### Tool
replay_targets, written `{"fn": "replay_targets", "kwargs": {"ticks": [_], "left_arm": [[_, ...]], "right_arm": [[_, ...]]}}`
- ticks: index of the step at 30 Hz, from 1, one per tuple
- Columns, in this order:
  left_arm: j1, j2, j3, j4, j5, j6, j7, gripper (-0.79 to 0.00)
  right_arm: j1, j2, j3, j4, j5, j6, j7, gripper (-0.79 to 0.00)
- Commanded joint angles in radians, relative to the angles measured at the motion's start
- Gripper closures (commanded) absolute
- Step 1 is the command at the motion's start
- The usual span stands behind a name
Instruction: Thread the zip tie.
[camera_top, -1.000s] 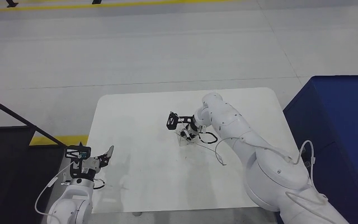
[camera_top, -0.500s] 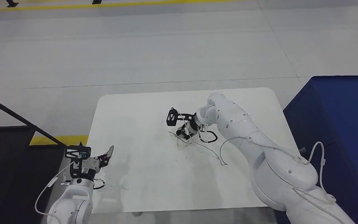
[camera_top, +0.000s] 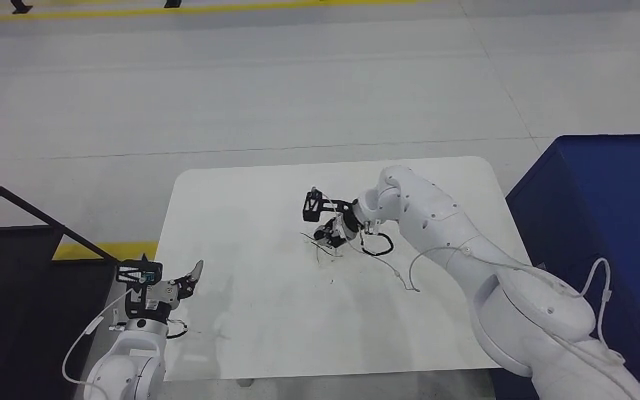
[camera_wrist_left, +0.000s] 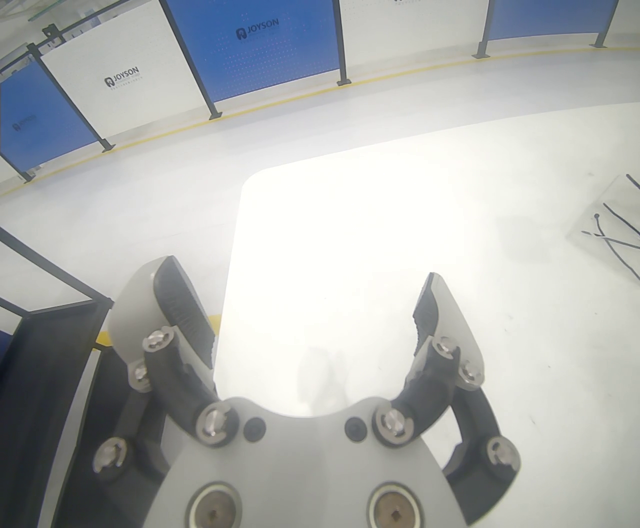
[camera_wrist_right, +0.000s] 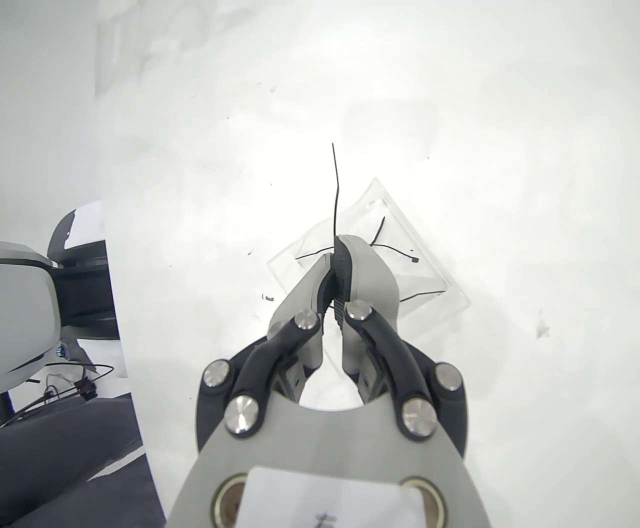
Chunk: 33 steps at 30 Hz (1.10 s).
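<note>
Black plastic zip tie (camera_wrist_right: 336, 170) — pinched near one end between the pressed-together fingertips of the right gripper (camera_wrist_right: 336, 250), over the clear tray (camera_wrist_right: 440, 280) that holds spare ties (camera_wrist_right: 395, 247). Its long axis runs straight out from the fingertips, in line with the gripper, free end forward. The left gripper (camera_wrist_left: 300, 300) hangs spread and empty at the near left corner of the table (camera_top: 250, 300), well apart — the right arm is nearer. Threading probably requires bringing the two together.
</note>
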Motion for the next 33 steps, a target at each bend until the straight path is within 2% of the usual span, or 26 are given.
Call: {"fn": "replay_targets", "kwargs": {"ticks": [1,7,29,31,33], "left_arm": [[0.000,0.000,0.000,0.000,0.000,0.000,0.000,-0.785],[0.000,0.000,0.000,0.000,0.000,0.000,0.000,-0.785],[0.000,0.000,0.000,0.000,0.000,0.000,0.000,-0.785],[0.000,0.000,0.000,0.000,0.000,0.000,0.000,-0.785],[0.000,0.000,0.000,0.000,0.000,0.000,0.000,-0.785]], "right_arm": [[-0.023,0.032,0.023,-0.064,0.102,-0.002,-0.026,0.000],[-0.092,0.198,0.128,-0.305,0.453,-0.002,0.108,0.000],[-0.092,0.198,0.128,-0.305,0.453,-0.002,0.108,0.000],[-0.132,0.197,0.128,-0.349,0.507,-0.002,0.088,0.000],[-0.173,0.207,0.141,-0.434,0.647,-0.002,0.107,0.000]]}}
